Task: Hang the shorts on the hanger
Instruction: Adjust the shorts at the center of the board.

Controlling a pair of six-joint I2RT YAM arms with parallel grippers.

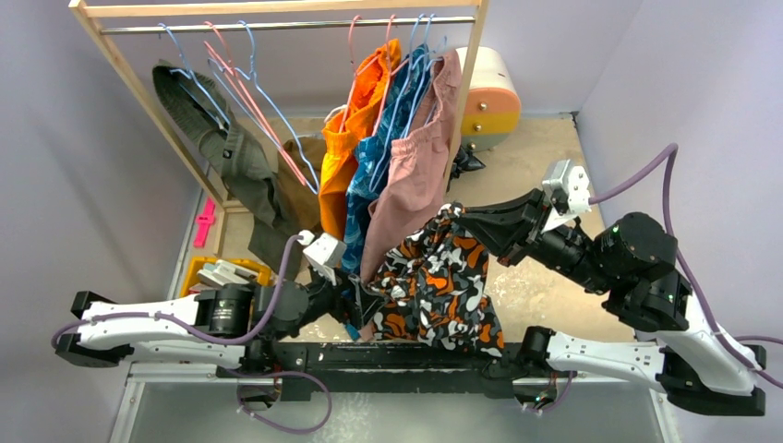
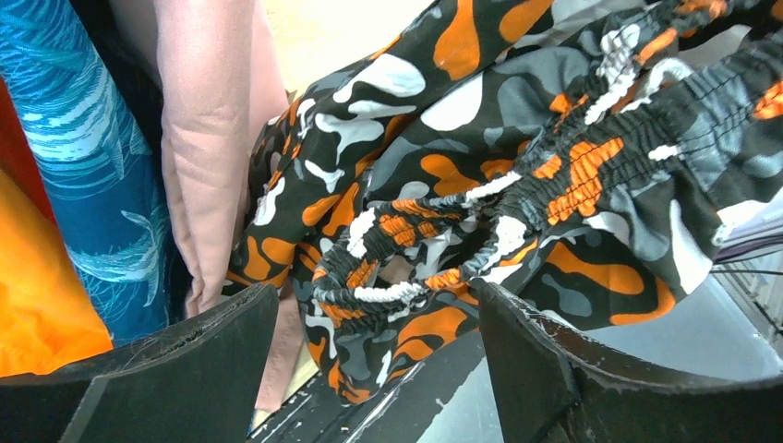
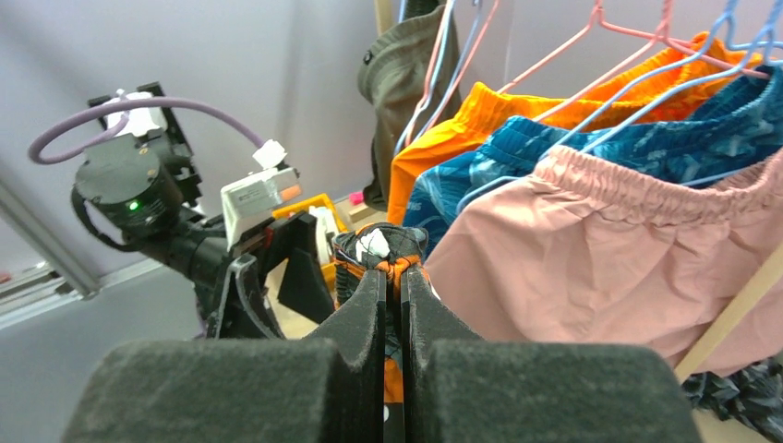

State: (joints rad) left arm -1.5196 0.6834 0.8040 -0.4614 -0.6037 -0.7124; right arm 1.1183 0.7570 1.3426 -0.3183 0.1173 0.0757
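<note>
The camouflage shorts (image 1: pixel 439 286), blotched orange, black, grey and white, hang in the air in front of the rack. My right gripper (image 1: pixel 459 217) is shut on their bunched waistband, which sticks up between the pads (image 3: pixel 394 272) in the right wrist view (image 3: pixel 379 242). My left gripper (image 1: pixel 355 300) is open at the shorts' lower left. In its own view the gathered waistband (image 2: pixel 517 175) lies between and just beyond the spread fingers (image 2: pixel 374 305), which do not pinch it. Empty light-blue wire hangers (image 1: pixel 251 57) hang on the rail at far left and also show in the right wrist view (image 3: pixel 441 55).
On the rail hang dusty-pink shorts (image 1: pixel 415 175), blue patterned shorts (image 1: pixel 383 157), orange shorts (image 1: pixel 355 120) and an olive garment (image 1: pixel 222 148), with pink-red hangers among them. The wooden rack post (image 1: pixel 466 92) stands behind. A yellow-white drawer unit (image 1: pixel 489 92) and a yellow tray (image 1: pixel 198 268) are nearby.
</note>
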